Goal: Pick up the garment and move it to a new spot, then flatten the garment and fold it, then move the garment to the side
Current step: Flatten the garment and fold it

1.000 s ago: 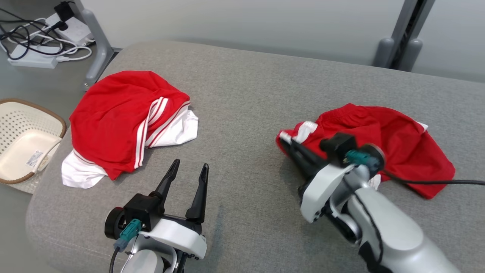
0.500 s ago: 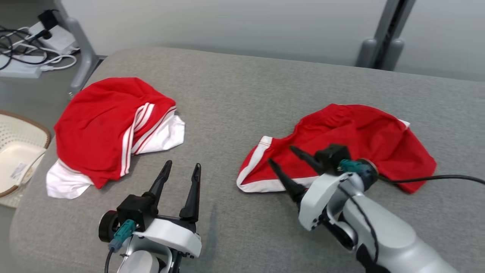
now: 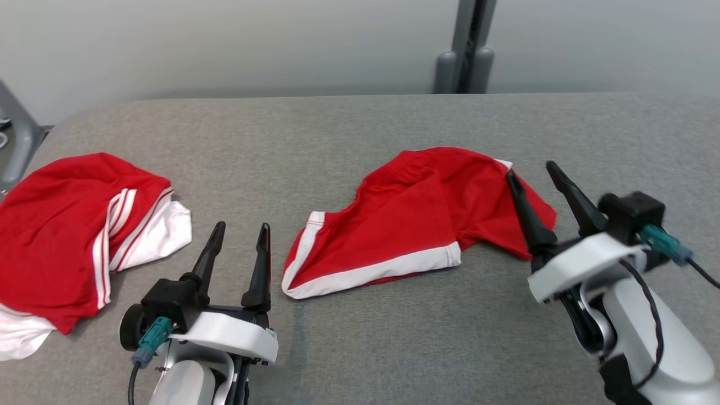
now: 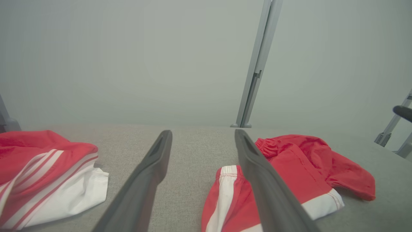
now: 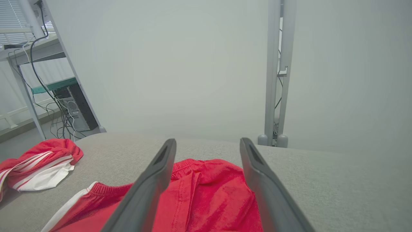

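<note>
Released within the last second: right claw (image 3: 530, 170), then clamped on the bunched left edge of the garment (image 3: 405, 214), now with fingers spread wide and nothing between them. Shifted too, from that left edge over to the garment's right end; its left finger over the red cloth's right lobe, its right finger over bare bench (image 3: 337, 129). Touching the cloth or just above: cannot tell. From the right wrist, red cloth lying below and between the two fingers.

Garment no longer bunched: opened out flat-ish on the bench to the left of the right claw, white-banded leg hem stretched toward the left claw (image 3: 242, 225). Red shorts with white trim, a few folds left at the end nearest the right claw.

Left claw well above the bench, fingers apart, holding nothing. Hem corner of the garment just to its right and slightly ahead, clear of the fingers. To its left, second red-and-white garment (image 3: 56, 225), crumpled, well apart from the first.

Beyond the bench, grey post (image 3: 466, 45), ahead of both claws and between them. Head camera also turned since the earlier frames, hence the leftward slide of the whole scene.
</note>
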Controlling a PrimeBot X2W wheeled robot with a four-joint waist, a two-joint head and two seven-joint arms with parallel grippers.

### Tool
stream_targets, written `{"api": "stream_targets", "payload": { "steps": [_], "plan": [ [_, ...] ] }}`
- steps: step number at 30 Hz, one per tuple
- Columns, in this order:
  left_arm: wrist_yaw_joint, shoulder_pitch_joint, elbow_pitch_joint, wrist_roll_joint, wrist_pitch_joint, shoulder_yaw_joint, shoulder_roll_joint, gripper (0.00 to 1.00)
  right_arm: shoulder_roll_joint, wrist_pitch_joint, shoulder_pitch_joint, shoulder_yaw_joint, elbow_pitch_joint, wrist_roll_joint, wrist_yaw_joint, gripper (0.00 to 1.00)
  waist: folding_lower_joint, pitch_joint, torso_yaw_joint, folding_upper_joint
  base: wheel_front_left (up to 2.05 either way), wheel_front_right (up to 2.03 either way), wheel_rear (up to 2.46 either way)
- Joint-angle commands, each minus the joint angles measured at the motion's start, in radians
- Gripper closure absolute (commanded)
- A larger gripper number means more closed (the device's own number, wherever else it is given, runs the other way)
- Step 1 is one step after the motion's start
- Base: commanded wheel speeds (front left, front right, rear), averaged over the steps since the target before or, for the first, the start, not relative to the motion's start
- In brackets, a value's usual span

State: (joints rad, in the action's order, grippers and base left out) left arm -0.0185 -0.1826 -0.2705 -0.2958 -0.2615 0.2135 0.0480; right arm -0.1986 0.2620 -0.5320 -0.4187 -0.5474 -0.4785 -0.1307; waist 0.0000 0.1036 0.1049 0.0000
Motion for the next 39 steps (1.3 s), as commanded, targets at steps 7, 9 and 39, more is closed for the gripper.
{"api": "stream_targets", "payload": {
  "steps": [7,9,39],
  "plan": [
    [-0.004,0.019,0.032,-0.013,-0.004,-0.053,0.004,0.0,0.07,0.004,0.213,0.205,0.152,0.115,0.0,0.0,0.0,-0.017,-0.071,0.0,0.0,0.0,0.0],
    [-0.003,0.027,0.037,-0.008,-0.004,-0.062,0.004,0.0,0.085,0.004,0.246,0.229,0.17,0.13,0.0,0.0,0.0,-0.017,-0.076,0.0,0.0,0.0,0.0],
    [-0.007,-0.011,0.044,-0.003,-0.004,0.0,0.004,0.0,0.123,-0.067,0.097,0.011,-0.185,-0.237,0.0,0.0,0.0,0.077,0.084,0.0,0.0,0.0,0.0]
  ]
}}
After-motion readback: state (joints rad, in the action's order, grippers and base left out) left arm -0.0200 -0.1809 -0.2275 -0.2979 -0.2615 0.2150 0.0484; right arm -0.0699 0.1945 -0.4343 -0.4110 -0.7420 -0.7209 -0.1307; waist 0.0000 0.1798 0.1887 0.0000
